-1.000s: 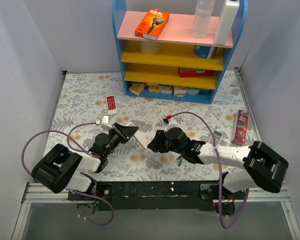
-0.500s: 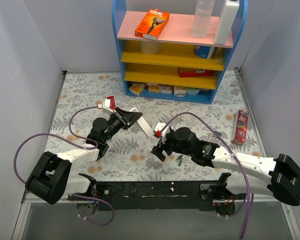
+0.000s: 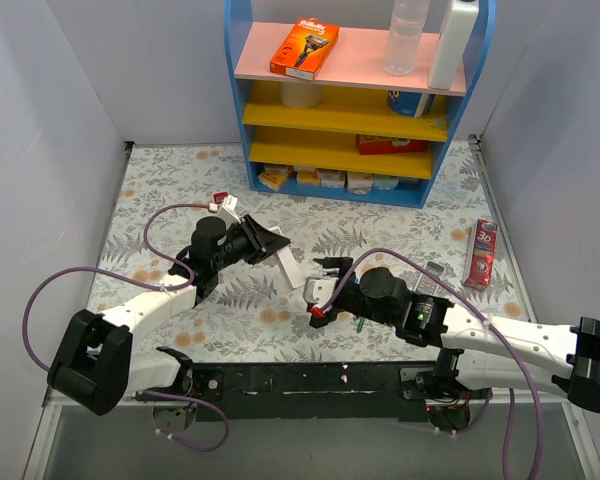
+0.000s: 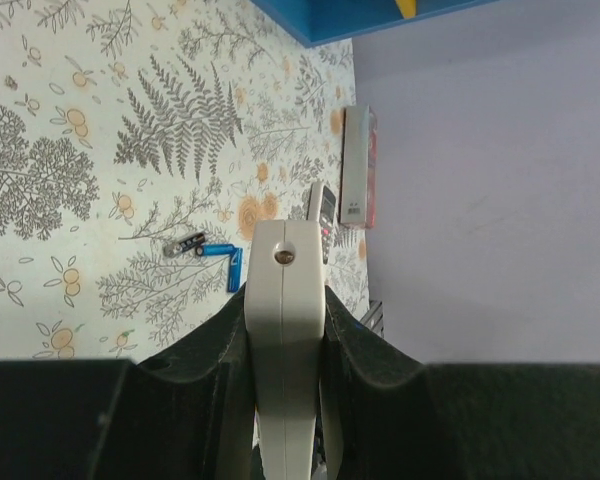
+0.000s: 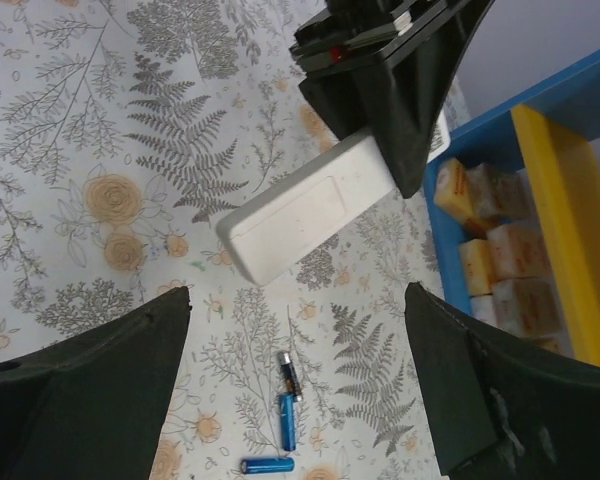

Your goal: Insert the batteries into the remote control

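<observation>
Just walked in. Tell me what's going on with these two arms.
The left gripper is shut on the long white remote control, holding it up above the table with its plain back turned toward the right arm. The right gripper is open and empty, hovering close to the remote's free end. Three batteries, two blue and one dark, lie loose on the table below it, so as far as these views show, none has been loaded yet.
</observation>
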